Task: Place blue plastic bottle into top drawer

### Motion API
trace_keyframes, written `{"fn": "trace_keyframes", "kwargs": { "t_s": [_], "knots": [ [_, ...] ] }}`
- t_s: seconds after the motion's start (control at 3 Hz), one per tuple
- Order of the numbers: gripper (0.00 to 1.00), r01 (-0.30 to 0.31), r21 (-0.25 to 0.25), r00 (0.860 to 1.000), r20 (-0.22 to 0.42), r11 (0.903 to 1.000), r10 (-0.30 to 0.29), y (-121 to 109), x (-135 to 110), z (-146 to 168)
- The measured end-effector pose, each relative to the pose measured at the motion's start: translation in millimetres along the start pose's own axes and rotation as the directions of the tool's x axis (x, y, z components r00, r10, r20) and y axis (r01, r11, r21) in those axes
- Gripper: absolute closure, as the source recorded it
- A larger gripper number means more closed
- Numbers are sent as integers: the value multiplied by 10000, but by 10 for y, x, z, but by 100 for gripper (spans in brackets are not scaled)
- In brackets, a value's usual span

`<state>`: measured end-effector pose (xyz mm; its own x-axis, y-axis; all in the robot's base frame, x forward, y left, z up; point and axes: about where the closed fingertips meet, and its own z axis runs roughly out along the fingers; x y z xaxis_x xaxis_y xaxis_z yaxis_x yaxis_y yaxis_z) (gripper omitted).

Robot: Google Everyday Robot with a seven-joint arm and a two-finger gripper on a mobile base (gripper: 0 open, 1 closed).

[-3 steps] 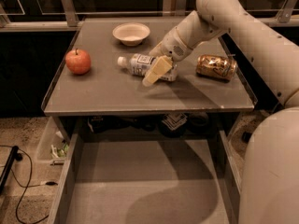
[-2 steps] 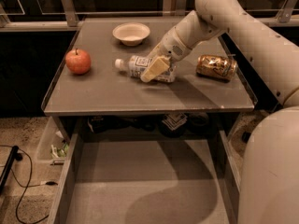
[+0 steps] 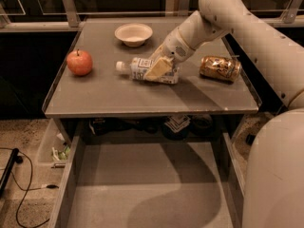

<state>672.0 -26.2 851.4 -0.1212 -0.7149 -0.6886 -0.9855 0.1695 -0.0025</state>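
Observation:
The blue plastic bottle (image 3: pixel 137 69) lies on its side on the grey tabletop (image 3: pixel 104 96), white cap pointing left. My gripper (image 3: pixel 159 68) is down over the middle of the bottle's labelled body, reaching in from the upper right and hiding part of the label. The top drawer (image 3: pixel 142 189) stands pulled out below the table's front edge, wide and shallow with a flat grey bottom, and nothing lies in it.
A red apple (image 3: pixel 80 62) sits at the table's left. A white bowl (image 3: pixel 133 33) is at the back. A gold-brown can (image 3: pixel 220 68) lies at the right. My arm and body (image 3: pixel 278 175) fill the right side. A black cable (image 3: pixel 19 194) lies on the floor at left.
My gripper has come down a little and leftward onto the bottle. The bottle has shifted slightly left on the table.

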Motion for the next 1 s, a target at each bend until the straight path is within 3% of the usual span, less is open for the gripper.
{"fn": "trace_keyframes", "kwargs": {
  "t_s": [0.33, 0.67, 1.0],
  "knots": [
    [100, 292, 56, 9996, -59, 9996, -292, 85, -34, -6],
    [100, 1011, 273, 9930, 592, 9945, -1026, 439, -174, -219],
    [100, 1706, 563, 9758, 1291, 9837, -1766, 956, -193, -554]
  ]
}}
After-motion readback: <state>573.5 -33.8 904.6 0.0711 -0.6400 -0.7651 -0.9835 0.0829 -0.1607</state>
